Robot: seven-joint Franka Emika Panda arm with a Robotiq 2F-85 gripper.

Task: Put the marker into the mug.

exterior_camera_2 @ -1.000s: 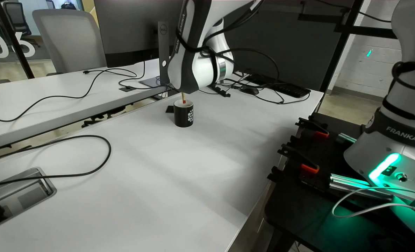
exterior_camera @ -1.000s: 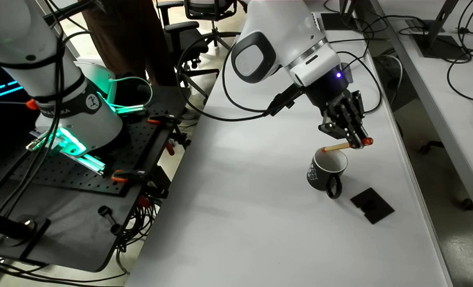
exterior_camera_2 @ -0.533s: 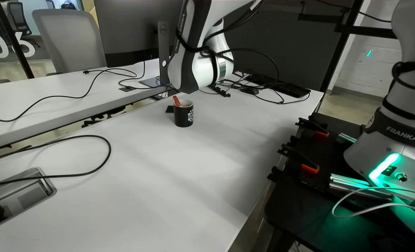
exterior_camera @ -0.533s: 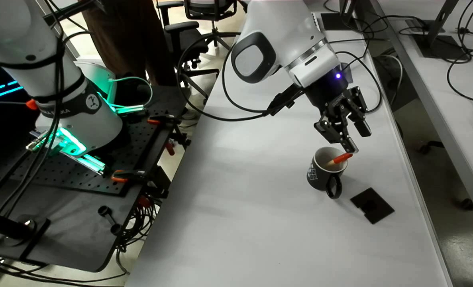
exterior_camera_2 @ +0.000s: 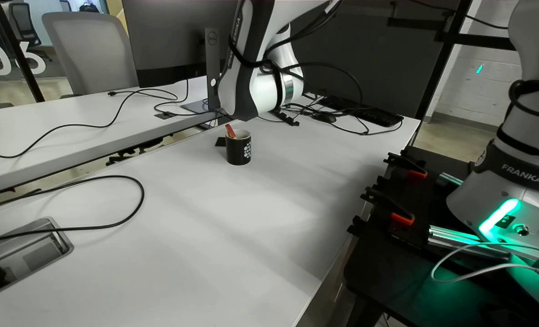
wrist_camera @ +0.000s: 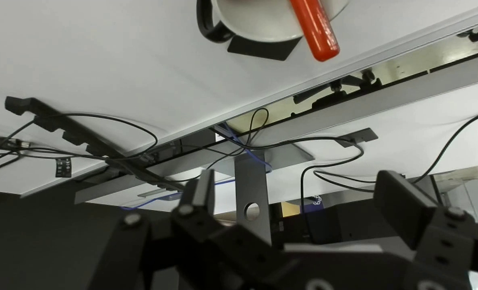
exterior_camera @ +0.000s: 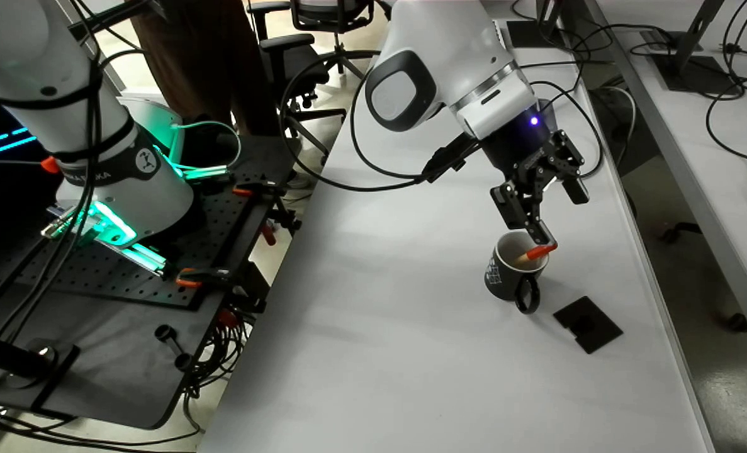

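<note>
The marker is in the mug, tilted, with its orange end poking out over the rim. Mug's standing upright on the bench, and there's a flat black square lying near its handle. The hand is near the mug too, fingers spread wide apart; one tip looks super close to the orange end, can't tell if they touch.

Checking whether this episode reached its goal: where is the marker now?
In an exterior view, right of centre, the marker leans inside the black mug, its red end past the right rim, up and left of the flat black square.
</note>
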